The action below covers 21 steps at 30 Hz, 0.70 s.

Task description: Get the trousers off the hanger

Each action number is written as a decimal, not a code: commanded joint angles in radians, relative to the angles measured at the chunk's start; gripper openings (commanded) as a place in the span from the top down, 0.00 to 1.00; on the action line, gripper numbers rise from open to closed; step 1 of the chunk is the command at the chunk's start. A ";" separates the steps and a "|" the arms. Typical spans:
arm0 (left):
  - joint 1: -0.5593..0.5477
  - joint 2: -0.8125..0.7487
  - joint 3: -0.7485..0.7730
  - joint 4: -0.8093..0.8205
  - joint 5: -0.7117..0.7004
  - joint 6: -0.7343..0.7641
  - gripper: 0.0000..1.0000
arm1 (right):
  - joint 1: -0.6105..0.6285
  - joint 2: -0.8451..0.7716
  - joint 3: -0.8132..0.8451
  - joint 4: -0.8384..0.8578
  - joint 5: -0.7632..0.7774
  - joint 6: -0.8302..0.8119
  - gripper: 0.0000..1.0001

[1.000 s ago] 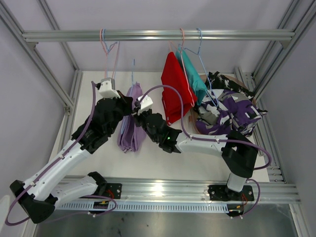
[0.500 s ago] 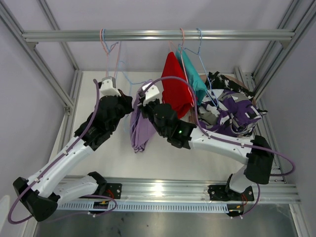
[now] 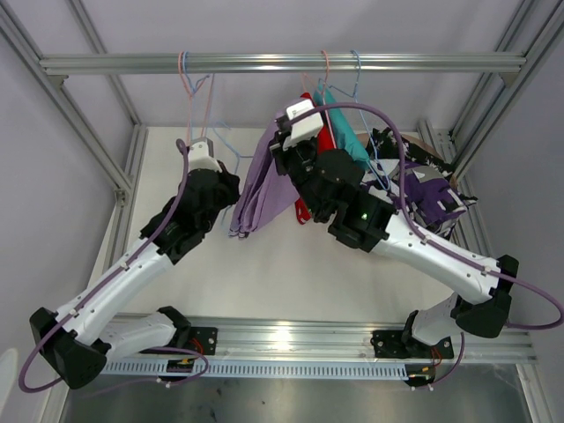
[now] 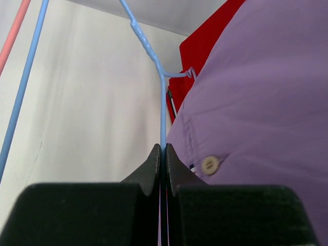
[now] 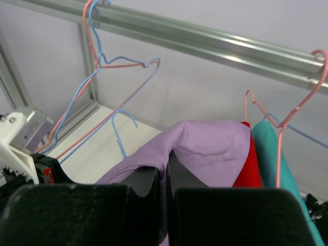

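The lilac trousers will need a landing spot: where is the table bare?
Bare: the table at front-centre, between the left arm and right arm, below the lilac trousers. Crowded: the back-right corner, heaped with a pile of trousers.

High rear camera looks down; close wrist cameras share the lilac trousers.

Pale lilac-grey walls close in on both sides and behind; a silvery aluminium crossbar runs across the top, met by slanting frame posts of the same metal. Below lies a white tabletop, evenly lit, without hard shadows; along its near edge a bright slotted rail catches a glare, with a dull grey surface beneath it.
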State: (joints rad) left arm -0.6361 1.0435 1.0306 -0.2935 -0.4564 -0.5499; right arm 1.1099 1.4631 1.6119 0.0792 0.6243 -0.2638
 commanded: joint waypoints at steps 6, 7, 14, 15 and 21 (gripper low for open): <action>-0.025 0.041 0.034 0.014 -0.008 0.013 1.00 | 0.007 0.049 0.350 -0.153 0.023 -0.073 1.00; -0.027 0.043 0.034 0.013 -0.010 0.016 1.00 | 0.013 0.057 0.379 -0.166 0.032 -0.086 1.00; -0.031 0.058 0.043 0.002 -0.008 0.021 1.00 | 0.073 0.039 0.510 -0.237 0.144 -0.212 1.00; -0.031 0.061 0.046 0.001 -0.008 0.019 1.00 | 0.079 0.028 0.510 -0.245 0.156 -0.222 1.00; -0.034 0.061 0.046 0.001 -0.014 0.027 1.00 | 0.133 -0.105 0.450 -0.236 0.256 -0.299 1.00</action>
State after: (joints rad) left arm -0.6609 1.1076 1.0313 -0.3115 -0.4587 -0.5404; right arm 1.2236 1.4765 2.0487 -0.2329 0.8108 -0.4835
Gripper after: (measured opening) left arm 0.007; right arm 0.022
